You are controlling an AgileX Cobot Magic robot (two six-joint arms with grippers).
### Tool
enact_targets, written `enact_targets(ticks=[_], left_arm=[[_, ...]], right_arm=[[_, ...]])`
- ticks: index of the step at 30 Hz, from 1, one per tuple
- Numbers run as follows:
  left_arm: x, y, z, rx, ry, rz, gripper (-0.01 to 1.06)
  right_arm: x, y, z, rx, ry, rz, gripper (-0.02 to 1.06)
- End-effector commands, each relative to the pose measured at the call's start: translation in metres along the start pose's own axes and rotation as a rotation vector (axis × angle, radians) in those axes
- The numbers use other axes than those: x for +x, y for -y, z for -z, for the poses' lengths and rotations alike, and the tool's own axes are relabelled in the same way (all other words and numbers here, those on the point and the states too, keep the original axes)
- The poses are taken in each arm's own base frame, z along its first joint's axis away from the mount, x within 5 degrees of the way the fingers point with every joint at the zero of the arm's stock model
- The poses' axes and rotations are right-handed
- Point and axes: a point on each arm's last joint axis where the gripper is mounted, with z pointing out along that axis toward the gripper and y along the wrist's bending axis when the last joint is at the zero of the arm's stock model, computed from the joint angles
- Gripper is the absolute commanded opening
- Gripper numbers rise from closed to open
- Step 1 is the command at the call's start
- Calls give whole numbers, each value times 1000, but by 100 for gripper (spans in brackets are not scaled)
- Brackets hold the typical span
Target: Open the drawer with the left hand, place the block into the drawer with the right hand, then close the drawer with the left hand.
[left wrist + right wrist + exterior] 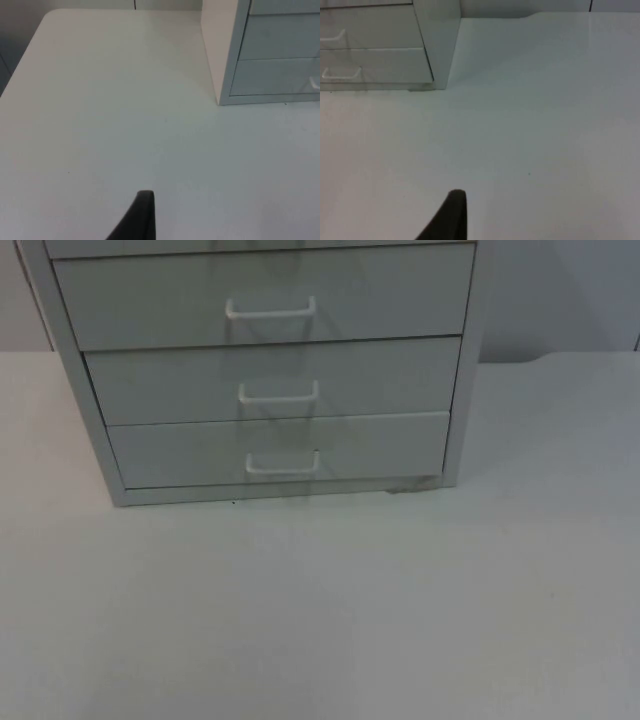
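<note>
Drawer cabinet (270, 370): four drawers in view, all shut, handles (282, 462) forward; block: you cannot locate it; left gripper (142, 215), right gripper (451, 215): over bare table (320, 620), finger spread untellable; your risk: pulling may slide the cabinet.

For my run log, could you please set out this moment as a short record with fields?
cabinet: grey drawer cabinet at the table's far side
drawers: four in view, all shut, the lower three each with a white handle
bottom drawer: shut, handle untouched
left gripper: one black fingertip above bare table, left of the cabinet
right gripper: one black fingertip above bare table, right of the cabinet
</note>
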Motion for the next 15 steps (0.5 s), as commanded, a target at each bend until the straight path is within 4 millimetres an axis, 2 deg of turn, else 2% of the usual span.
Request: enact_targets(ticks=[1, 15], left_arm=[[0, 0, -1, -7, 13, 6, 105], [0, -1, 0, 89, 8, -45, 105]], right_arm=[[0, 0, 0, 2, 8, -8, 105], [0, 0, 0, 2, 8, -8, 105]])
